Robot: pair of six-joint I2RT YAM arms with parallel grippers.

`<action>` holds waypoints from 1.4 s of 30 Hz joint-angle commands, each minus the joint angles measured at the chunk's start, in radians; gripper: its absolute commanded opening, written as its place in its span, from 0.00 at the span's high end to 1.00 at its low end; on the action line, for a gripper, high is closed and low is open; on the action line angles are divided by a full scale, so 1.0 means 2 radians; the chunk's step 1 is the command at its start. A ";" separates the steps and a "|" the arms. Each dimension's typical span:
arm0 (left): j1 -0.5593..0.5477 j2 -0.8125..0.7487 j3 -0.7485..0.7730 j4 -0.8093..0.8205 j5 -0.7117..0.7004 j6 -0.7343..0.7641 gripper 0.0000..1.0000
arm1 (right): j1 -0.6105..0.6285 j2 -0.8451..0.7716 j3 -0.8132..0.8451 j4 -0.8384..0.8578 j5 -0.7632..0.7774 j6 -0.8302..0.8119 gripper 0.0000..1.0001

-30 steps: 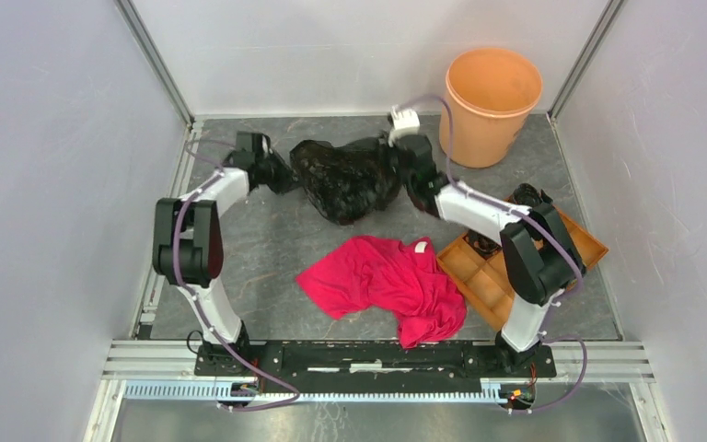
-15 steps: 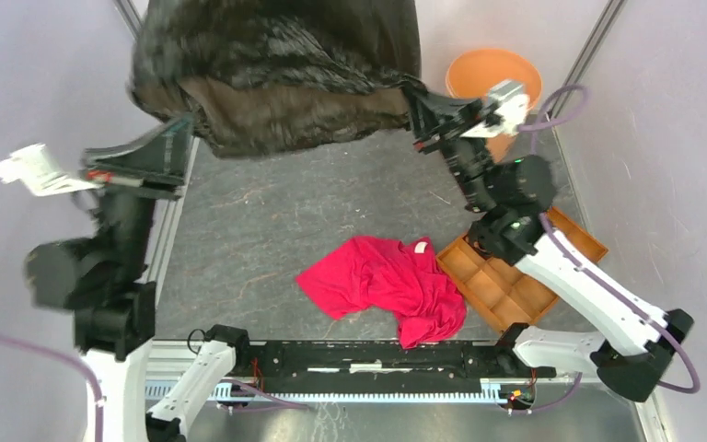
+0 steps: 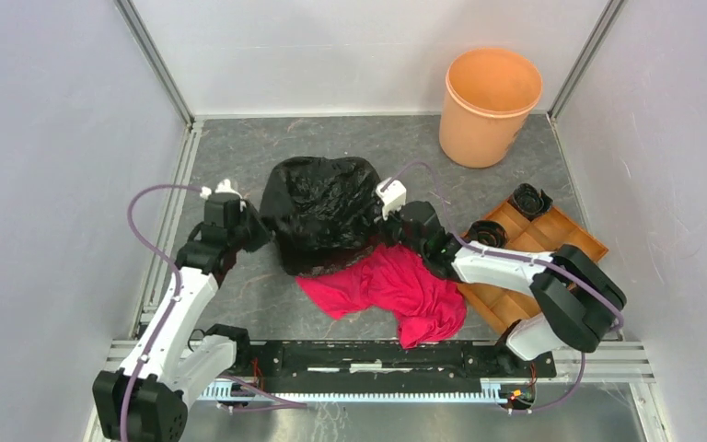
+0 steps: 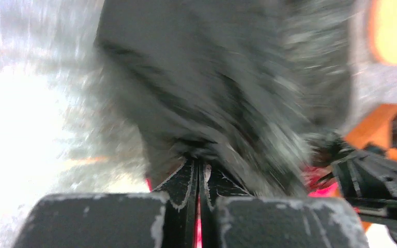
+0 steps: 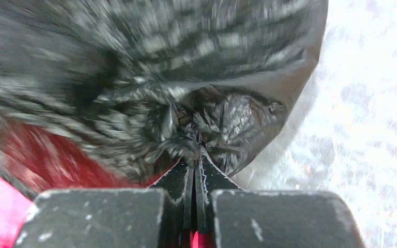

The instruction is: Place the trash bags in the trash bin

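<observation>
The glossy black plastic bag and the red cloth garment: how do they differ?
The glossy black plastic bag is shiny, wrinkled film; the red cloth garment is matte fabric. The bag is pinched by the left gripper and right gripper, puffed up; the garment lies flat, unheld. Both are soft and crumpled.

I see the bag (image 3: pixel 318 207) mid-worktop (image 3: pixel 350 147), its near edge overlapping the cloth (image 3: pixel 396 290); bin (image 3: pixel 490 110) far right, tray (image 3: pixel 571 235) right of cloth

Glossy black with pale highlights is being shown by the trash bag (image 3: pixel 322 207); pale orange by the trash bin (image 3: pixel 490 106); bright red by the cloth (image 3: pixel 396 290); orange-brown by the tray (image 3: pixel 566 238); mottled grey by the table (image 3: pixel 267 157).
</observation>
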 commanded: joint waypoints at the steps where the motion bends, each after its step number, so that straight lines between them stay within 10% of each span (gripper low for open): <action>1: 0.003 -0.015 0.108 0.012 -0.019 0.025 0.98 | 0.001 -0.046 0.083 0.032 -0.024 -0.011 0.99; 9: 0.003 -0.059 0.279 -0.062 -0.122 0.086 0.98 | 0.001 -0.118 0.128 0.008 -0.015 -0.027 0.99; 16: 0.001 -0.161 0.280 -0.060 -0.256 0.117 0.98 | 0.001 -0.106 0.115 0.095 -0.025 -0.018 0.92; 30: 0.001 -0.129 0.247 0.078 -0.323 0.202 0.98 | 0.001 -0.026 0.279 0.105 -0.016 -0.127 0.03; 42: 0.003 -0.006 0.154 0.218 -0.268 0.141 0.98 | -0.057 -0.052 0.272 0.026 0.091 -0.238 0.02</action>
